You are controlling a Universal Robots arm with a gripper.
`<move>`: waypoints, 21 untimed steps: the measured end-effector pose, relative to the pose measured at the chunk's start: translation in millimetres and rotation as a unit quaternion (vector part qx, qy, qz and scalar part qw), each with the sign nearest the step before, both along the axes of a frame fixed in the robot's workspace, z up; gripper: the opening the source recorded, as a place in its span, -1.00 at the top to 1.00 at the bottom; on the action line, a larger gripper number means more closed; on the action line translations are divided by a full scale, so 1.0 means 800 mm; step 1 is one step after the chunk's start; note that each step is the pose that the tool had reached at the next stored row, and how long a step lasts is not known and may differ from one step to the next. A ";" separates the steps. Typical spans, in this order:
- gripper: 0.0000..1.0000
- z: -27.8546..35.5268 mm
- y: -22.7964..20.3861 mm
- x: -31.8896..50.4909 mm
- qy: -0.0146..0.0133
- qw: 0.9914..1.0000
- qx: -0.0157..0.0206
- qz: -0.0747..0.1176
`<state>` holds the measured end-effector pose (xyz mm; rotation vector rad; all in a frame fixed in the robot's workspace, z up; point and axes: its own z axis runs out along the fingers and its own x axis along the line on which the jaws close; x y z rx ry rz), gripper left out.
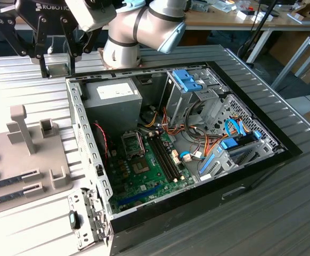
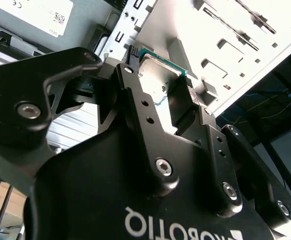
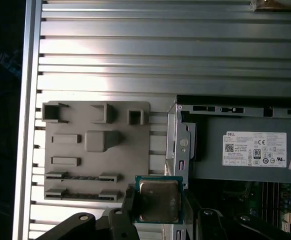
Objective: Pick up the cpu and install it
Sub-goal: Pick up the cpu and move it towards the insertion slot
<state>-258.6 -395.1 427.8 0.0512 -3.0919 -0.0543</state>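
The cpu (image 3: 158, 200), a silver-topped square chip with a thin green rim, sits clamped between my gripper's (image 3: 159, 204) two black fingers (image 3: 130, 202). In the second wrist view the cpu (image 2: 158, 70) lies flat between the fingertips (image 2: 131, 85). In the exterior view my gripper (image 1: 56, 61) hangs above the ribbed table, just beyond the open computer case's far corner on the exterior view's left. The green motherboard (image 1: 144, 173) lies in the case floor, with its square socket (image 1: 132, 143) near the power supply.
A grey parts fixture (image 1: 32, 160) with slots and posts lies on the table on the exterior view's left of the case (image 1: 86, 133). Inside the case are the power supply (image 1: 112, 98), drive cages with blue latches (image 1: 187, 80) and loose cables (image 1: 197, 144).
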 end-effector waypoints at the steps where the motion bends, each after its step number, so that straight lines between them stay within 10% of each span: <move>1: 0.05 -0.0001 0.0000 0.001 0.000 1.000 0.000 0.000; 21: 0.05 -0.0026 -0.0001 0.020 0.000 1.000 0.000 0.000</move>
